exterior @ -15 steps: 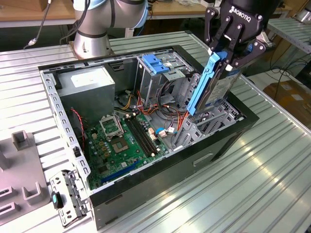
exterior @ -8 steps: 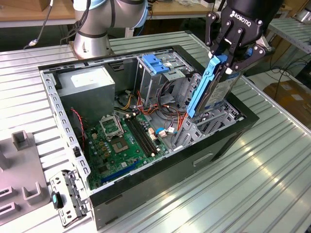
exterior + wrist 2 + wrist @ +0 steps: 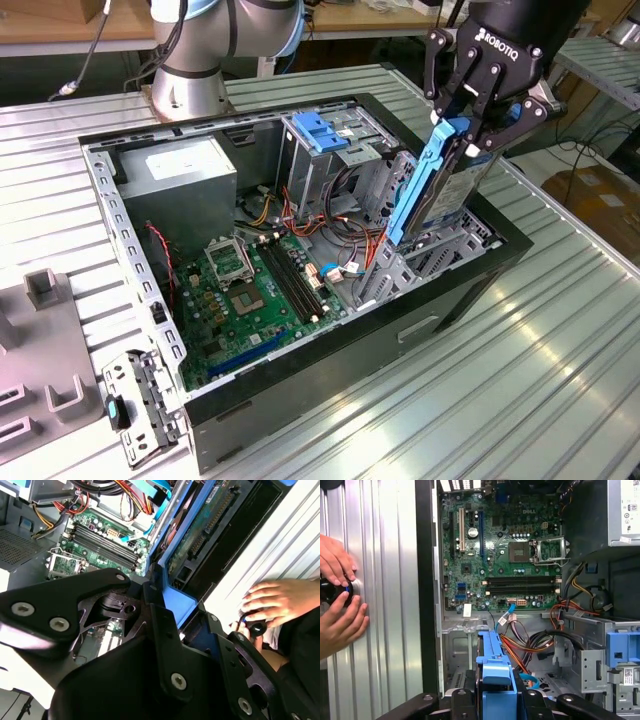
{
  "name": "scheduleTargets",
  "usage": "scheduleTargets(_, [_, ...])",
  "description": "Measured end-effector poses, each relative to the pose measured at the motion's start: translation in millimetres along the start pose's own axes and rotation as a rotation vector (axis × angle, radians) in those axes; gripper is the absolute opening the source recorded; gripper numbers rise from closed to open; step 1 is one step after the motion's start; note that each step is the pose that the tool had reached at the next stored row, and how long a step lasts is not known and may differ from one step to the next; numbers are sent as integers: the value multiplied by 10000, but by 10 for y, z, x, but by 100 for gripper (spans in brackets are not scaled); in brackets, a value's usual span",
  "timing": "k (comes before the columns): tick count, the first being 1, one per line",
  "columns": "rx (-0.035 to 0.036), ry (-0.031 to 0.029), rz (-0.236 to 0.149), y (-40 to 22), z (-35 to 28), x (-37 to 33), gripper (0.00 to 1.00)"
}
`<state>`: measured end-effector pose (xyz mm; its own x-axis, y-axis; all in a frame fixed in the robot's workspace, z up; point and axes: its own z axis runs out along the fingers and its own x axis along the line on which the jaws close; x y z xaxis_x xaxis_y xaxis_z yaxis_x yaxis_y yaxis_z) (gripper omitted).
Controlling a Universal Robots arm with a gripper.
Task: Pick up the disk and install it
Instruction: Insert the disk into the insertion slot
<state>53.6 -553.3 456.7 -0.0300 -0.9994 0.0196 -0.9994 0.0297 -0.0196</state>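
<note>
Disk (image 3: 452, 192) hangs pinched in your tool (image 3: 472, 138), long axis steep, lower end just over the drive bay (image 3: 418, 265).

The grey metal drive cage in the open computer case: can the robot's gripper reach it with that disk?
Probably yes. The gripper holds the dark, blue-railed disk tilted at the open top of the grey metal drive cage; the orange cables lie to one side.

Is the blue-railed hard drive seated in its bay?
Out: the dark metal disk with blue rails stands tilted, lower end at the grey drive cage, in the black gripper.
</note>
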Motion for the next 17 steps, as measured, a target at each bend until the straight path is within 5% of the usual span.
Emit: scheduleTargets(17, [3, -5, -121, -32, 78, 34, 37])
